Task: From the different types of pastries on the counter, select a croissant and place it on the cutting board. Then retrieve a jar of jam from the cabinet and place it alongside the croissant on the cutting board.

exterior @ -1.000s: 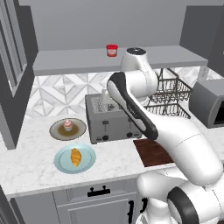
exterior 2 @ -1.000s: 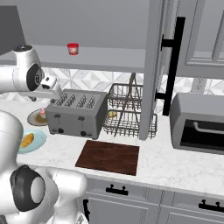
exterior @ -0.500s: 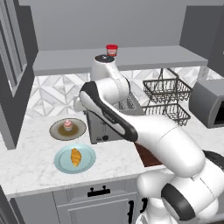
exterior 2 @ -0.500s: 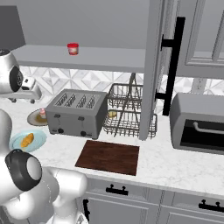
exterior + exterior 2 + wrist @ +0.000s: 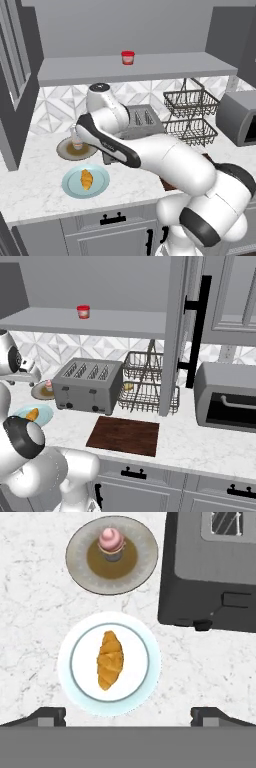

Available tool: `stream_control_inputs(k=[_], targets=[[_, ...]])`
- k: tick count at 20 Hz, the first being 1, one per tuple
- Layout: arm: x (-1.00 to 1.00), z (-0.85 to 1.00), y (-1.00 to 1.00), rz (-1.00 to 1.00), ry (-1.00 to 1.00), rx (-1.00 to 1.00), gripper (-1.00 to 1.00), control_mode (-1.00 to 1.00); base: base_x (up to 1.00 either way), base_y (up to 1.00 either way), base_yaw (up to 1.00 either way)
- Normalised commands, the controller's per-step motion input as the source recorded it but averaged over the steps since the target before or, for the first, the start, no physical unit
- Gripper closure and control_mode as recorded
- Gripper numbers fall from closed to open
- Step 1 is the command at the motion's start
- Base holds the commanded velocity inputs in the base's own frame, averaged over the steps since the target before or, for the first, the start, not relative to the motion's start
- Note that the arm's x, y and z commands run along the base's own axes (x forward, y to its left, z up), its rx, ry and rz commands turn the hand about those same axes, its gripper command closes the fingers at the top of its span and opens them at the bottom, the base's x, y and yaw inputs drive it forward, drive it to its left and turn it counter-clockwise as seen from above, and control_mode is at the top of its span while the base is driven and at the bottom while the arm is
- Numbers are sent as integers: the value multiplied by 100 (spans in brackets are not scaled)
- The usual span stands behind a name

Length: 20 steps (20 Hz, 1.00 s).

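The croissant (image 5: pixel 110 660) is golden-orange, long and ridged, and it lies in the middle of one round light-blue plate (image 5: pixel 145 679) on the white marble counter (image 5: pixel 30 612). One pink-frosted cupcake (image 5: pixel 111 543) stands on one round brown plate (image 5: pixel 80 559) beside it. One dark toaster (image 5: pixel 210 577) is near both plates. One red jar of jam (image 5: pixel 128 57) stands on the cabinet (image 5: pixel 150 67) shelf. One cutting board (image 5: pixel 125 435) lies bare. The claw (image 5: pixel 128 714) is wide open above the croissant, holding nothing

Both base cameras are looking forward and down over the counter (image 5: pixel 30 185), from behind-left and behind-right, sharing the toaster (image 5: pixel 87 386) and croissant (image 5: pixel 86 179). The hand camera is staring straight down, closer in, at that same croissant.
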Motion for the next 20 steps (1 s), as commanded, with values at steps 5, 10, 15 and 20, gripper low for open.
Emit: stream_control_inputs(k=[5, 10, 15, 20], targets=[[9, -75, 39, -7, 3, 2, -100, -100, 0, 0, 0], [12, -53, 11, 0, 0, -1, -100, -100, 0, 0, 0], [0, -41, 0, 0, 0, 0, -100, -100, 0, 0, 0], [0, -75, 2, 0, 1, 2, -100, -100, 0, 0, 0]])
